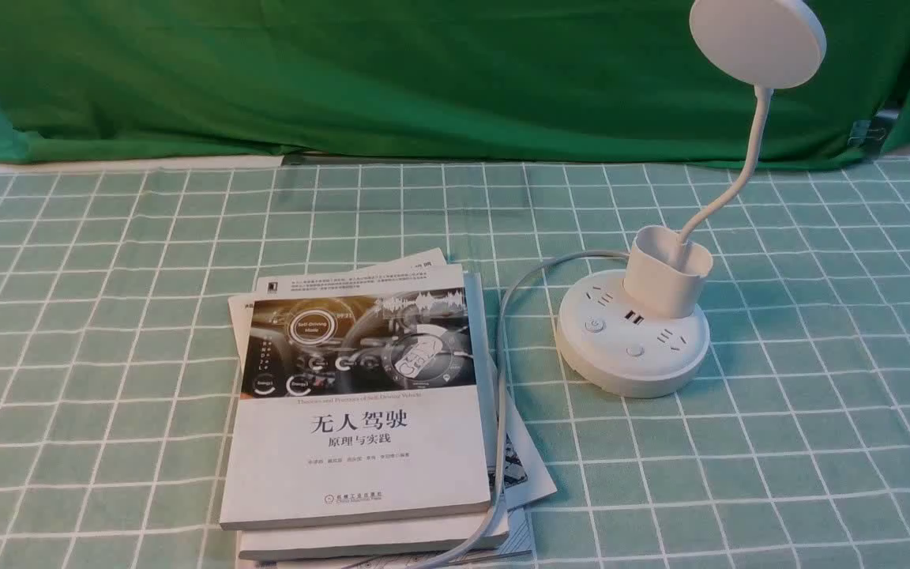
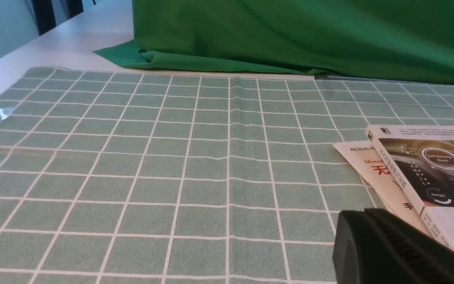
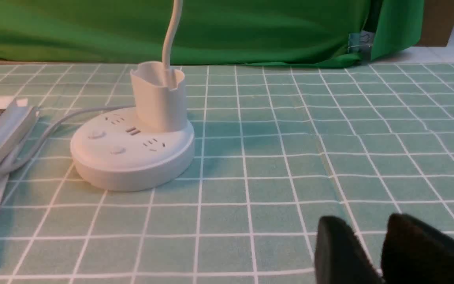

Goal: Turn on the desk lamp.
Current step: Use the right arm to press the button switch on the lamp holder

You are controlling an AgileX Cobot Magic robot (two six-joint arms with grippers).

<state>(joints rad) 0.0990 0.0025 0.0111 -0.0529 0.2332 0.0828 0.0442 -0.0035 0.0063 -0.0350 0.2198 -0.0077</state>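
Green cloth (image 1: 423, 79) is hanging at the back, and a pale green checked tablecloth (image 1: 107, 332) is covering the white table (image 2: 73, 43). The desk lamp (image 1: 633, 348) is standing on the right part of the tablecloth. Its round base is sitting flat, with two buttons and some sockets facing up. A cup is sitting on the back of the base. A thin neck is bending up out of the cup, and the flat round head is sitting high against the green cloth. A stack of books (image 1: 360, 427) is lying just left of the lamp. A white cord (image 1: 502, 348) is running from the base down along the right side of the books.

The left gripper (image 2: 373, 240) is hanging low over the tablecloth, near a corner of the books. Only one dark part of it is showing, and it is shut. The right gripper (image 3: 374, 240) is hanging low too, on the near right side of the lamp and well apart from the base. Its two dark fingers (image 3: 337, 248) are sitting a little apart, with nothing between them.

Bare tablecloth is lying between the right gripper and the base. More is spreading right of the lamp and left of the books. The tablecloth's far edge is meeting the green cloth, and the white table is showing past its left edge.
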